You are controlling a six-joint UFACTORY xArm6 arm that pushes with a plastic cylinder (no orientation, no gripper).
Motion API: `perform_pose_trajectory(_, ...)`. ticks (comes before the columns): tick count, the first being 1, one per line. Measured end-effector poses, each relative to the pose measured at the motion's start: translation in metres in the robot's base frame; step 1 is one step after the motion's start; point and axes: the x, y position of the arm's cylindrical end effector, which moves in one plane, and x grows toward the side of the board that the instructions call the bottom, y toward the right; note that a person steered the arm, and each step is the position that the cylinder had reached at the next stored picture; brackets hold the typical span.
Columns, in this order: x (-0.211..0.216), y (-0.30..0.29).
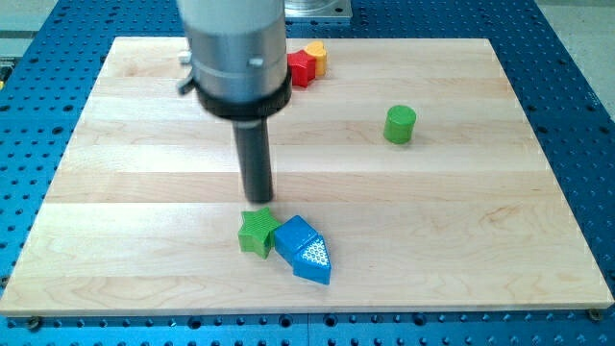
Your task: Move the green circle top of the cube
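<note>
The green circle (400, 125) is a short green cylinder standing at the view's upper right of the wooden board (461, 221). A blue cube (294, 235) sits near the view's bottom centre, with a blue triangle-like block (314, 260) against its lower right side. A green star (258, 232) touches the cube's left side. My tip (258, 200) is just above the green star, close to or touching its top edge, and far to the left of the green circle.
A red block (302, 68) and an orange-yellow block (316, 56) stand together at the view's top centre, partly hidden behind the arm's grey housing (235, 48). Blue perforated table surrounds the board.
</note>
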Motion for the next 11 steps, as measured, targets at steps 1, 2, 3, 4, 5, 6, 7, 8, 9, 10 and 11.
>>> perform_pose_trajectory(1, -0.034, 0.136)
perform_pose_trajectory(2, -0.007, 0.233)
perform_pose_trajectory(3, -0.073, 0.234)
perform_pose_trajectory(4, -0.098, 0.215)
perform_pose_trajectory(5, -0.046, 0.143)
perform_pose_trajectory(6, -0.007, 0.075)
perform_pose_trajectory(7, -0.064, 0.133)
perform_pose_trajectory(8, -0.076, 0.070)
perform_pose_trajectory(9, 0.008, 0.054)
perform_pose_trajectory(10, 0.014, 0.056)
perform_pose_trajectory(11, 0.000, 0.060)
